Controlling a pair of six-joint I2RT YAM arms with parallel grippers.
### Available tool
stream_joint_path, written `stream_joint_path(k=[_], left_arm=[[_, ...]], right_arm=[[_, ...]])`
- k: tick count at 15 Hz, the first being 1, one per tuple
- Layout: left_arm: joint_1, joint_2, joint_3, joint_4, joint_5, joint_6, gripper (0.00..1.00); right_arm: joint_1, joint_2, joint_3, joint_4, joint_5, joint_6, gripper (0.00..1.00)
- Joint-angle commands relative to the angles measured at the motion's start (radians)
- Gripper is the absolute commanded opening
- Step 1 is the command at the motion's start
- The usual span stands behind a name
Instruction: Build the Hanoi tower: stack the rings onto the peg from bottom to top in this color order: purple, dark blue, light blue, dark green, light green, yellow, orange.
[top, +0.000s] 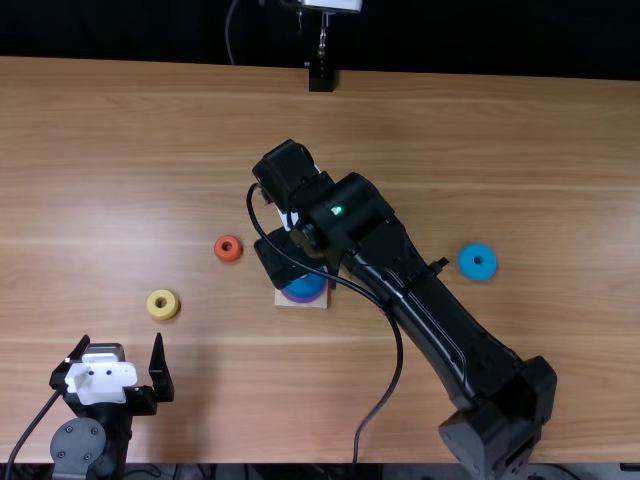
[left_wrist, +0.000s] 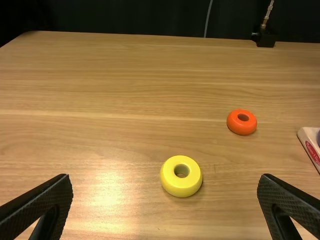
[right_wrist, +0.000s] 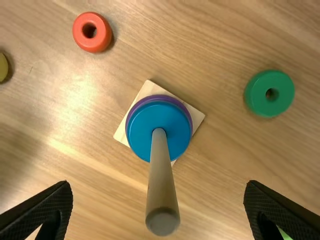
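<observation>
Blue ring (top: 477, 261) — likely next — lies toward the bench (top: 120, 130)'s right edge from the right end effector (right_wrist: 159, 185), the nearer one, its fingers spread apart over the peg (right_wrist: 161, 185).

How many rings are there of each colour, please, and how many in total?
Purple: 1 (purple ring)
Blue: 2 (stacked blue ring, loose blue ring)
Green: 2 (dark green ring, light green ring, mostly hidden)
Yellow: 1 (yellow ring)
Orange: 1 (orange ring)
Total: 7
</observation>
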Motion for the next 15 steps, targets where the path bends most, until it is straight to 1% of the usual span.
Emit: stream_joint_path(k=[1, 4, 7, 9, 10, 11, 12, 14, 15], left_arm=[[0.0, -0.012, -0.105, -0.083, -0.008, 0.0, 1.0], [0.0, -0.012, -0.105, -0.083, -0.008, 0.0, 1.0], [0.0, -0.012, -0.105, -0.083, -0.008, 0.0, 1.0], [0.0, -0.012, -0.105, -0.083, -0.008, 0.0, 1.0], [0.0, -0.012, -0.105, -0.085, -0.008, 0.0, 1.0], [0.0, -0.012, -0.105, -0.085, -0.008, 0.0, 1.0], [0.0, -0.012, -0.105, -0.085, -0.008, 0.0, 1.0], [0.0, -0.012, -0.105, -0.083, -0.008, 0.0, 1.0], [0.0, -0.012, -0.105, -0.083, -0.008, 0.0, 1.0]], right_arm=[[0.011, 0.012, 0.038, 0.001, 0.003, 0.004, 1.0], [0.014, 0.008, 0.073, 0.013, 0.005, 0.004, 1.0], [0.005, -0.005, 0.124, 0.091, 0.001, 0.006, 1.0], [0.002, -0.077, 0.101, 0.148, 0.007, 0.006, 1.0], [-0.006, -0.127, 0.035, 0.194, 0.009, 0.004, 1.0], [-0.049, -0.176, -0.062, 0.28, 0.022, 0.0, 1.0], [-0.112, -0.222, -0.168, 0.404, 0.035, -0.007, 1.0], [-0.227, -0.311, -0.398, 0.68, 0.038, -0.015, 1.0], [-0.274, -0.336, -0.491, 0.761, 0.036, -0.016, 1.0]])
